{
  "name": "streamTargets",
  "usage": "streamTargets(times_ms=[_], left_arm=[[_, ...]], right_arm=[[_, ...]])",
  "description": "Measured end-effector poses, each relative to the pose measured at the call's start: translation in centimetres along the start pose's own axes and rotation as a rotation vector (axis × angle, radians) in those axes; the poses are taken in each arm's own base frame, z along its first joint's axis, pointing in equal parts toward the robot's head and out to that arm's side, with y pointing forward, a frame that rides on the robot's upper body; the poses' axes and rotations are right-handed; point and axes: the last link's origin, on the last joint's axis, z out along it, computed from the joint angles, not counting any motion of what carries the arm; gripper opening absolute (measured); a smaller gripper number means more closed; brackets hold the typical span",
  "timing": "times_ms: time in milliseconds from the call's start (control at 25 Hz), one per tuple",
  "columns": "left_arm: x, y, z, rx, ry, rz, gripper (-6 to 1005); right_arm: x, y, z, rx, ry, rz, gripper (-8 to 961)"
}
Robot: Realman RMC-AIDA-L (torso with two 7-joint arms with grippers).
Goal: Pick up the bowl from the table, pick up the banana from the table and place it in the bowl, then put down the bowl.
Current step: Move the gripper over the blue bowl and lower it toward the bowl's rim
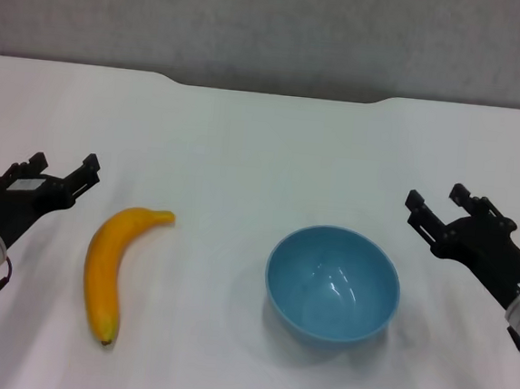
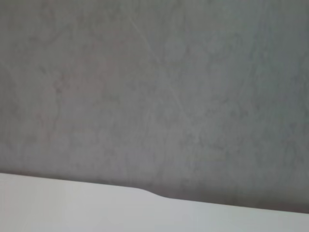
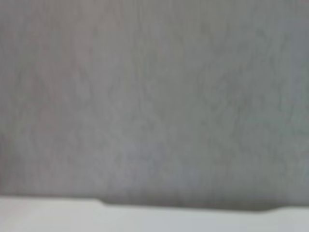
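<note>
In the head view a glossy light-blue bowl (image 1: 332,285) stands upright and empty on the white table (image 1: 264,149), right of centre. A curved yellow-orange banana (image 1: 112,268) lies on the table to its left, dark tip toward me. My left gripper (image 1: 60,171) is open and empty at the left side, just left of the banana. My right gripper (image 1: 437,204) is open and empty at the right side, right of the bowl. Neither touches anything. The wrist views show only the table's far edge (image 2: 96,205) and the wall.
The table's far edge has a shallow notch (image 1: 274,90) in the middle. A grey wall (image 1: 275,23) stands behind it; it fills most of the right wrist view (image 3: 154,96).
</note>
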Motion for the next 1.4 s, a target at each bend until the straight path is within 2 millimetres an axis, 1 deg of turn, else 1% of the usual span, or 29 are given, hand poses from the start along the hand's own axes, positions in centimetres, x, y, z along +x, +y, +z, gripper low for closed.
streamTargets(times_ms=[80, 200, 320, 440, 520, 640, 800, 1000, 1080, 1120, 1160, 1280, 1400], left_arm=[[-0.2, 0.0, 0.0, 0.000, -0.014, 0.004, 876], [-0.5, 0.0, 0.0, -0.006, -0.040, 0.020, 876], [-0.5, 0.0, 0.0, -0.007, -0.045, 0.023, 876], [-0.6, -0.1, 0.0, -0.002, -0.051, 0.018, 876], [-0.7, -0.1, -0.1, 0.001, -0.054, 0.011, 876], [-0.8, -0.1, -0.1, 0.001, -0.057, 0.005, 876], [-0.9, -0.1, -0.1, 0.001, -0.058, -0.006, 876], [-0.8, -0.2, 0.0, 0.003, -0.056, -0.018, 876], [-0.8, -0.2, 0.0, 0.005, -0.055, -0.021, 876], [-0.8, -0.2, 0.0, 0.006, -0.055, -0.022, 876], [-0.7, -0.3, 0.0, 0.007, -0.054, -0.023, 876], [-0.7, -0.3, 0.0, 0.007, -0.054, -0.022, 876], [-0.6, -0.2, 0.1, 0.004, -0.053, -0.020, 876]], right_arm=[[-0.2, -0.1, 0.6, -0.009, 0.061, -0.005, 737], [-0.9, 0.3, 1.6, -0.018, 0.140, -0.018, 733], [-2.4, 1.0, 2.3, -0.020, 0.184, -0.063, 732], [-3.8, 1.7, 2.5, 0.002, 0.217, -0.120, 733], [-4.7, 2.0, 2.7, 0.041, 0.239, -0.125, 734], [-6.1, 2.1, 3.1, 0.101, 0.280, -0.130, 735], [-7.3, 1.9, 3.2, 0.150, 0.301, -0.137, 736], [-8.0, 1.1, 2.3, 0.184, 0.240, -0.066, 739], [-8.1, 0.9, 2.3, 0.192, 0.250, -0.047, 740], [-8.4, 0.6, 2.7, 0.201, 0.303, -0.017, 740], [-8.4, 0.6, 2.7, 0.201, 0.303, -0.017, 741], [-8.5, 0.3, 3.8, 0.199, 0.427, 0.001, 740], [-8.3, 0.1, 4.9, 0.148, 0.519, 0.014, 737]])
